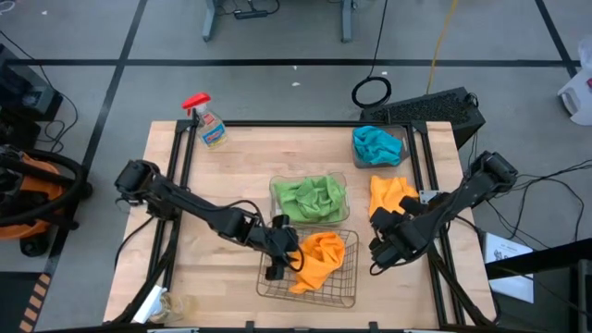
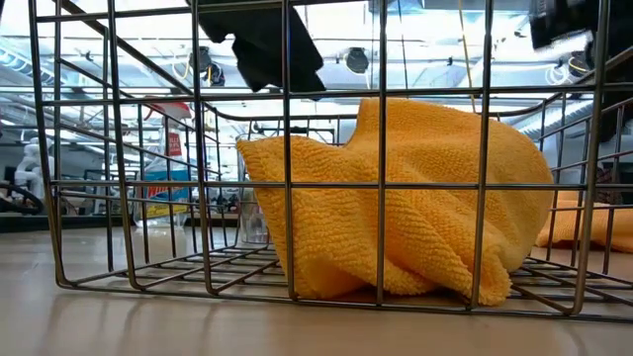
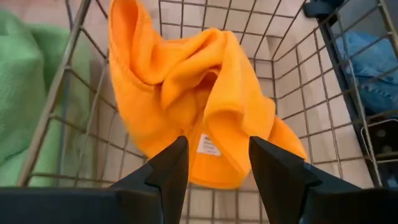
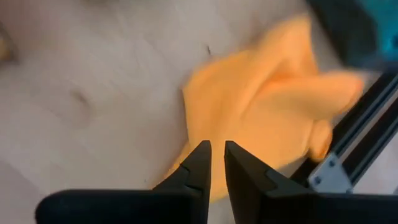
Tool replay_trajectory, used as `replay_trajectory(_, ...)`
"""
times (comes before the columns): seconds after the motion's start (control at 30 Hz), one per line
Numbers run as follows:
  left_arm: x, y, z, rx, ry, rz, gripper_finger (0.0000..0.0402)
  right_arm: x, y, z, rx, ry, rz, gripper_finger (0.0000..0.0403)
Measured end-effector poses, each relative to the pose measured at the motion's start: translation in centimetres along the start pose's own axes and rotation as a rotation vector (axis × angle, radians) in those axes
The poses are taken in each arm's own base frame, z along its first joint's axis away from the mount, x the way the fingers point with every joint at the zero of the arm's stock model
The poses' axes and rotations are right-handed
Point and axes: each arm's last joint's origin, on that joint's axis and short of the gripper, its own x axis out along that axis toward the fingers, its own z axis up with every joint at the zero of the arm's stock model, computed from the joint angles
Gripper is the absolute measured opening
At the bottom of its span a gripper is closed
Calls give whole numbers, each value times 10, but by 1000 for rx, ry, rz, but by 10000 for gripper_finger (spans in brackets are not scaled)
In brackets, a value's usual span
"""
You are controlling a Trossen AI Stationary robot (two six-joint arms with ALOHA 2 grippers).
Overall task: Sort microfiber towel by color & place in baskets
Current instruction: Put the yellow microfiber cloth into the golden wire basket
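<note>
A yellow-orange towel (image 1: 319,261) (image 3: 186,93) lies crumpled in the metal wire mesh basket (image 1: 351,277) and leans on its side wall (image 2: 396,198). My left gripper (image 1: 287,262) (image 3: 217,155) hangs open just above it, inside the basket. Green towels (image 1: 310,197) fill the clear basket (image 1: 274,190). Teal towels (image 1: 375,146) sit in a container (image 1: 401,141) at the far right. A second yellow-orange towel (image 1: 393,192) (image 4: 267,106) lies flat on the table. My right gripper (image 1: 385,220) (image 4: 216,158) hovers over its near edge, with only a narrow slit between the fingers.
A spray bottle with a red trigger (image 1: 208,125) stands at the far left corner. Black frame rails (image 1: 427,176) run along both sides of the table, and one passes close to the loose orange towel (image 4: 348,155). Bare wood (image 1: 213,176) lies left of the baskets.
</note>
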Motion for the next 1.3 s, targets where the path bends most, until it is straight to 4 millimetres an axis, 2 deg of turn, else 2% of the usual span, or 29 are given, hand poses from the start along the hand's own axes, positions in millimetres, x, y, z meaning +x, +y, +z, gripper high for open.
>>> replay_trajectory(0.17, -10, -7, 1, 28, -6, -16, 164, 43, 1, -18, 70, 162, 6, 36)
replay_trajectory(0.3, -24, -14, 3, 60, -32, -28, 150, 67, -7, -26, 146, 198, -56, 62)
replay_trajectory(0.4, -36, -17, 5, 69, -61, 1, 140, 74, -10, -27, 192, 207, -72, 106)
replay_trajectory(0.57, -51, -19, 3, 83, -66, 85, 128, 72, -9, -24, 199, 193, -64, 216)
replay_trajectory(0.7, -53, -18, 1, 88, -54, 119, 127, 73, -10, -21, 189, 110, -79, 293)
replay_trajectory(0.8, -53, -18, 1, 90, -50, 126, 127, 78, -11, -22, 188, 84, -79, 325)
replay_trajectory(1.0, -53, -18, 1, 88, -51, 128, 127, 78, -9, -21, 195, 138, -52, 330)
replay_trajectory(1.3, -52, -15, -4, 93, -16, 184, 127, 72, 9, -11, 189, 39, 121, 325)
